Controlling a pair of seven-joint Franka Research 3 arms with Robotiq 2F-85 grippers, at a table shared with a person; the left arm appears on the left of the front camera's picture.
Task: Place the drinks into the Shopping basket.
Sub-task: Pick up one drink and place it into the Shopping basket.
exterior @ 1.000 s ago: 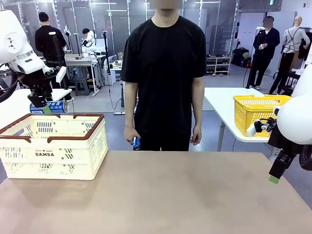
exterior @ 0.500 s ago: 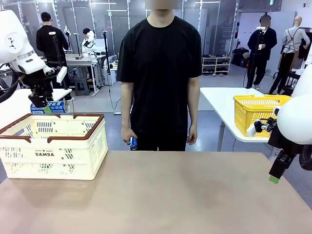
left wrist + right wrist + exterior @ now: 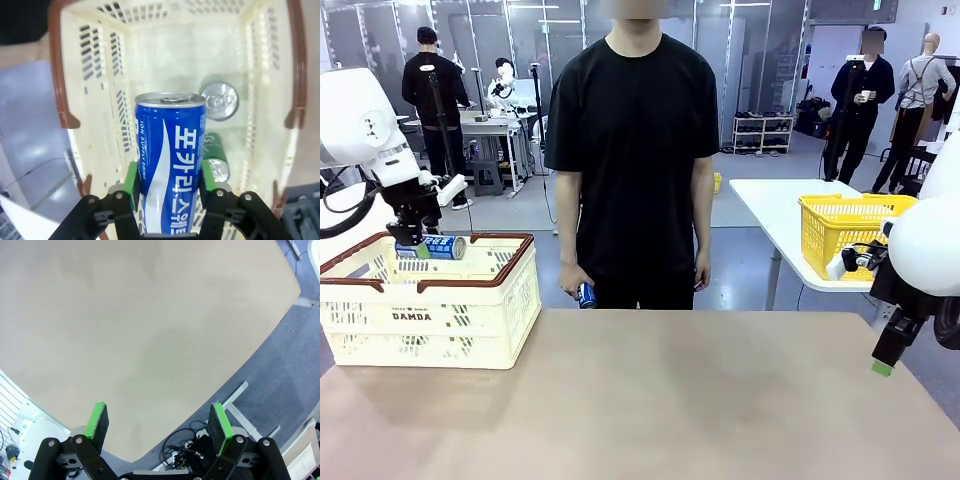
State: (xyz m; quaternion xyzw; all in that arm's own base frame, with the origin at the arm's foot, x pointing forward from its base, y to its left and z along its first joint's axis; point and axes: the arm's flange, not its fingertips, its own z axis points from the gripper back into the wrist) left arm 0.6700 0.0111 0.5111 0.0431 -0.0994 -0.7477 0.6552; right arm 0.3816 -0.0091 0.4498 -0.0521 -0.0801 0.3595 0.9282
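at the near right edge of the bare worktop [image 3: 700,400], the robot's right claw [image 3: 883,362] hangs with its jaws spread wide and nothing between them, apparently waiting its turn. to the left, the left claw [image 3: 167,182] is clamped on a blue can [image 3: 170,175], held on its side over the open top of the cream basket [image 3: 420,315], about level with the brown rim, seemingly so it can go down without striking the edge. below it on the basket floor stand an upright green can [image 3: 218,100] and a second green can [image 3: 215,157] lying down, so the drop likely needs to land beside them. across the worktop, a person holds another blue can [image 3: 586,294] low in one hand [image 3: 570,283], probably the next drink to go in.
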